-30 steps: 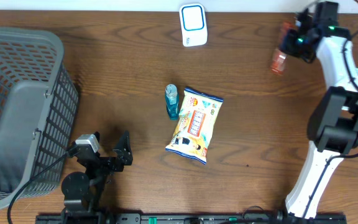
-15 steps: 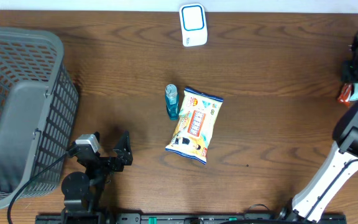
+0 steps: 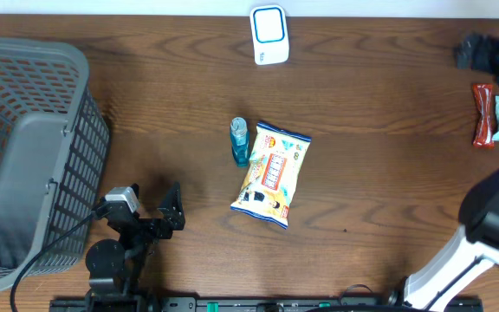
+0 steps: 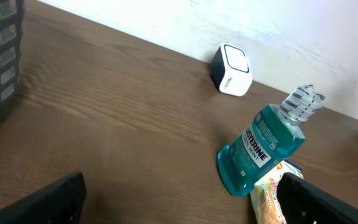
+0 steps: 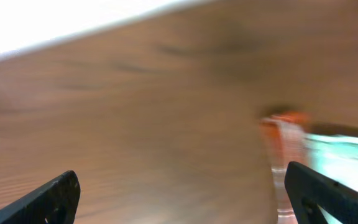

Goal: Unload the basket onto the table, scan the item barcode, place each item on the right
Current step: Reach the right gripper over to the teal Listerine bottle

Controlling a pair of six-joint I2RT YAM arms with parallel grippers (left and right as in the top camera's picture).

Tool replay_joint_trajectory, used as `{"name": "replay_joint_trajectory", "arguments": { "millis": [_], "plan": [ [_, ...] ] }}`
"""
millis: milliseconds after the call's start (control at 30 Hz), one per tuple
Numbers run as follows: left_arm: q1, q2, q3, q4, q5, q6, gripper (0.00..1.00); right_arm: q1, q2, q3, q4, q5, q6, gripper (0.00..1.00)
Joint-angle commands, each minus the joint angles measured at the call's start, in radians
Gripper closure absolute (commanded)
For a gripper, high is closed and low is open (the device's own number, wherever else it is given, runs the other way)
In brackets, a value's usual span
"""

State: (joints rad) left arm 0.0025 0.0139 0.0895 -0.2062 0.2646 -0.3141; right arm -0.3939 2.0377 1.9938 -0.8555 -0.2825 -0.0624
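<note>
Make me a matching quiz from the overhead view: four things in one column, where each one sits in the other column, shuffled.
1. mouthwash bottle
2. scanner
3. basket
4. red packet

A. far right edge of the view
B. lying beside the snack bag, on its left
C. far left side
D. back edge, near the middle

Pairs: 1-B, 2-D, 3-C, 4-A
</note>
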Motion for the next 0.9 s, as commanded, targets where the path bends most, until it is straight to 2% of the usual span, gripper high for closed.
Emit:
{"name": "replay_joint_trajectory", "arguments": {
  "millis": [0, 167, 333, 400, 533, 600, 767, 867],
  "plan": [
    [-0.003, -0.003, -0.016, -0.021, 0.012, 0.002, 0.02, 0.111, -0.09, 0.009, -0.048, -0.25, 0.247, 0.01],
    [-0.003, -0.003, -0.016, -0.021, 0.012, 0.002, 0.02, 0.294, -0.098, 0.006, -0.163, -0.299, 0.483, 0.01],
    [-0.003, -0.003, -0.016, -0.021, 0.012, 0.002, 0.02, 0.495, -0.076, 0.006, -0.254, -0.351, 0.495, 0.01],
    [-0.003, -0.003, -0.016, -0.021, 0.012, 0.002, 0.02, 0.578, -0.072, 0.006, -0.256, -0.332, 0.41, 0.01],
    [-0.003, -0.003, -0.016, -0.021, 0.012, 0.002, 0.02, 0.721, -0.072, 0.006, -0.237, -0.168, 0.246, 0.01],
    [-0.003, -0.003, -0.016, -0.021, 0.012, 0.002, 0.02, 0.795, -0.072, 0.006, -0.245, -0.091, 0.092, 0.01],
    [-0.003, -0.003, -0.016, -0.021, 0.012, 0.002, 0.02, 0.898, -0.072, 0.006, -0.297, -0.09, -0.048, 0.01],
    [-0.003, -0.003, -0.016, -0.021, 0.012, 0.002, 0.02, 0.942, -0.072, 0.006, -0.315, -0.082, -0.209, 0.01]
  ]
}}
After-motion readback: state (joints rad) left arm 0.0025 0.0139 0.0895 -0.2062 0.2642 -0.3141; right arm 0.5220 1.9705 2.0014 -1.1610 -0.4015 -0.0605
